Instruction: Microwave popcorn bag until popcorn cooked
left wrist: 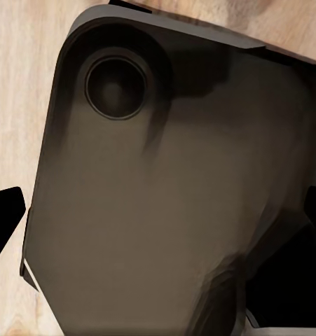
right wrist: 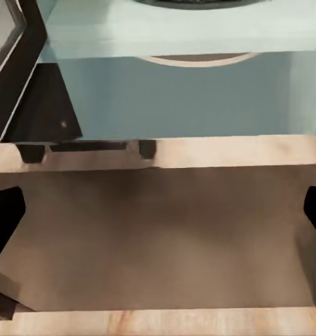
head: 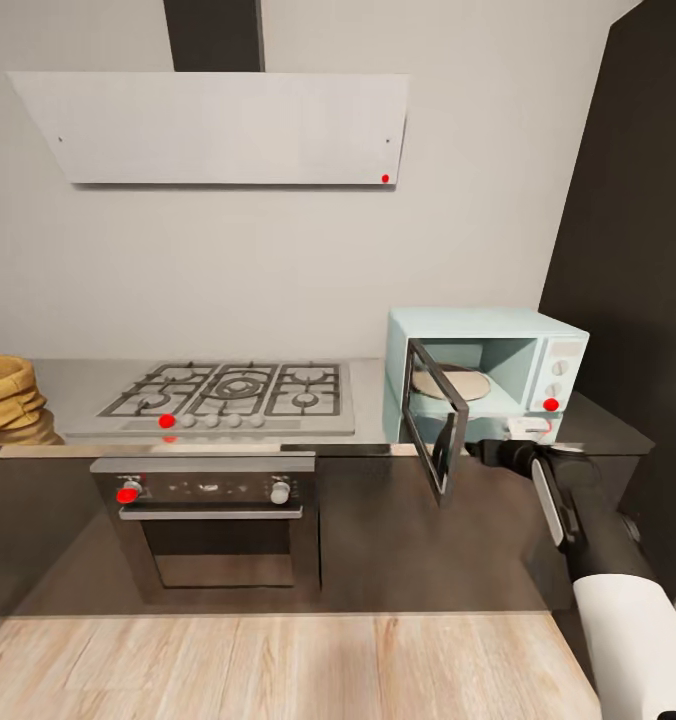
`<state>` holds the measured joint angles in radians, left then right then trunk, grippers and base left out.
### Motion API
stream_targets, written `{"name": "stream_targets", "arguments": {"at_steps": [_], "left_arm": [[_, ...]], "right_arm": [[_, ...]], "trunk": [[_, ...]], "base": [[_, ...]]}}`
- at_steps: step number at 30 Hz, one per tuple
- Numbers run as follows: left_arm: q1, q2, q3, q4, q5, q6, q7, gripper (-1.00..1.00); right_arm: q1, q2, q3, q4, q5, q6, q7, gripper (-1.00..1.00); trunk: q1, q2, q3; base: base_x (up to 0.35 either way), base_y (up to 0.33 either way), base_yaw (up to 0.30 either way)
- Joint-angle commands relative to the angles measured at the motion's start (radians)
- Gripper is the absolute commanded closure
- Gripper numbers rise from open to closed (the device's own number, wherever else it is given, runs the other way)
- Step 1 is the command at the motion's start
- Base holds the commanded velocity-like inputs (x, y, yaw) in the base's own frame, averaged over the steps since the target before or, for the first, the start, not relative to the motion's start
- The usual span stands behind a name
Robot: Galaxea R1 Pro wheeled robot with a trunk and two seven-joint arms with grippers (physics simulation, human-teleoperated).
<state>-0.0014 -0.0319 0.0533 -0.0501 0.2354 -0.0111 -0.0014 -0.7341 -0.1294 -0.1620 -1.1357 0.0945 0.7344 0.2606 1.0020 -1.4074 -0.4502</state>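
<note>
The microwave [head: 498, 375] is standing on the countertop [head: 368, 425] to the right of the gas hob [head: 233, 392], with its door [head: 433, 425] swinging open toward the room. Inside the cavity, a round turntable plate [head: 456, 382] is lying bare. The right arm [head: 598, 560] is reaching up to the counter edge just below the open cavity. In the right wrist view, the right gripper [right wrist: 158, 210] is showing its fingertips spread wide apart with nothing between them, facing the microwave's lower front. A tan sack-like object [head: 6, 400] is resting at the far left end of the countertop, well apart from that gripper. The left gripper [left wrist: 158, 217] is hanging open over the robot's dark base [left wrist: 165, 196].
</note>
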Motion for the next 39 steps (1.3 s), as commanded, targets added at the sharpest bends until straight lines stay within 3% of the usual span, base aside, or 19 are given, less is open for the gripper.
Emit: {"name": "stream_targets", "arguments": {"at_steps": [1,9,12,14,18,21,22,25,26,29,33,39], "left_arm": [[0.0,0.0,0.005,0.0,0.002,-0.001,0.0,-1.0],[0.0,0.0,0.005,0.0,0.002,-0.001,0.0,-1.0],[0.0,0.001,0.006,0.0,0.006,-0.001,0.0,-1.0],[0.0,0.001,0.009,0.0,0.009,-0.001,0.0,-1.0],[0.0,0.001,0.011,0.0,0.011,-0.001,0.002,-1.0],[0.0,0.001,0.012,0.0,0.011,-0.001,0.006,-1.0],[0.0,0.001,0.012,0.0,0.012,-0.001,0.006,-1.0],[0.0,0.001,0.013,0.0,0.012,-0.001,0.007,-1.0],[0.0,0.001,0.011,0.0,0.012,-0.001,0.007,-1.0],[0.0,0.002,0.011,0.0,0.012,-0.001,0.008,-1.0],[0.0,0.003,0.011,0.0,0.013,-0.001,0.008,-1.0],[0.0,0.003,0.013,0.0,0.014,-0.001,0.009,-1.0]], "right_arm": [[-0.001,-0.001,-0.002,-0.001,0.01,0.004,0.006,-1.0],[-0.001,-0.01,0.0,0.046,0.011,-0.002,-0.005,-1.0],[-0.001,-0.002,0.004,0.289,0.012,-0.07,-0.006,-1.0],[-0.001,-0.006,0.005,0.55,0.02,-0.223,-0.005,-1.0],[-0.001,-0.008,0.008,0.979,0.108,-0.446,-0.02,-1.0],[-0.001,-0.01,0.008,1.124,0.135,-0.579,-0.032,-1.0],[0.016,-0.009,0.009,1.139,0.137,-0.602,-0.038,-1.0],[0.165,-0.003,0.009,1.161,0.151,-0.641,-0.046,-1.0],[0.344,0.005,0.009,1.166,0.161,-0.705,-0.052,-1.0],[0.446,0.006,0.008,1.168,0.159,-0.758,-0.063,-1.0],[0.525,0.008,0.007,1.168,0.159,-0.771,-0.115,-1.0],[0.536,0.009,0.007,1.168,0.159,-0.773,-0.124,-1.0]], "trunk": [[0.0,-0.001,-0.001],[0.0,-0.001,-0.001],[0.0,-0.001,-0.001],[0.0,-0.001,-0.001],[0.0,-0.001,-0.001],[0.0,-0.001,-0.001],[0.0,-0.001,-0.001],[0.0,-0.001,-0.001],[0.0,-0.001,-0.001],[0.0,-0.001,-0.001],[0.0,-0.001,-0.001],[0.0,-0.001,0.001]], "base": [[0.0,0.0,0.0],[0.0,0.0,0.0],[0.0,0.0,0.0],[0.0,0.0,0.0],[0.0,0.0,0.0],[0.0,0.0,0.0],[0.0,0.0,0.0],[0.0,0.0,0.0],[0.0,0.0,0.0],[0.0,0.0,0.0],[0.0,0.0,0.019],[0.0,0.0,0.216]]}}
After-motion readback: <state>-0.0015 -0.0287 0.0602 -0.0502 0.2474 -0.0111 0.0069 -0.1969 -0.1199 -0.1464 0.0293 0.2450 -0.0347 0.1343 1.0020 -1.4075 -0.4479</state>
